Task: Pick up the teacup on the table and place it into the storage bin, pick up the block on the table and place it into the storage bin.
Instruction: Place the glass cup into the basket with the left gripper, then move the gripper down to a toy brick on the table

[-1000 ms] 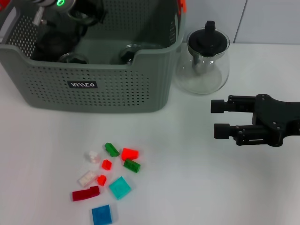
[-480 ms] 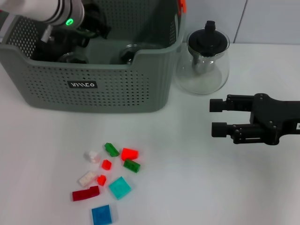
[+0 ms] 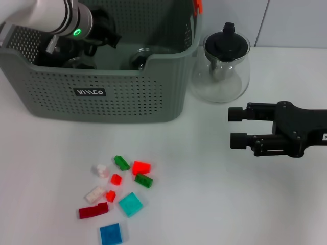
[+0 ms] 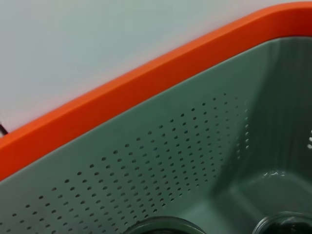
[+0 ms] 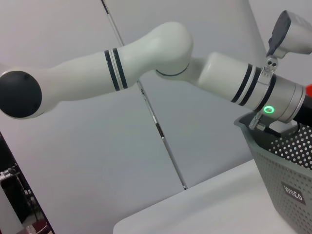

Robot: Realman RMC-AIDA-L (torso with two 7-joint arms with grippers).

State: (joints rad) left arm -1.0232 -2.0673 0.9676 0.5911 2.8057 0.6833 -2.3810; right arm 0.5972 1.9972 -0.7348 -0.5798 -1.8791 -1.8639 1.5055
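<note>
Storage bin (image 3: 102, 97) at the table's back left. Inside it, at its left end: left gripper (image 3: 76, 48), jaw state impossible to tell. Right of the bin, past the glass teapot (image 3: 222, 64): right gripper (image 3: 236, 127), jaws wide apart, holding nothing. In front of the bin: scattered blocks (image 3: 120, 194).

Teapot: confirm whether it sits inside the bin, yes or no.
No, the teapot stands on the table beside the bin, outside its wall.
</note>
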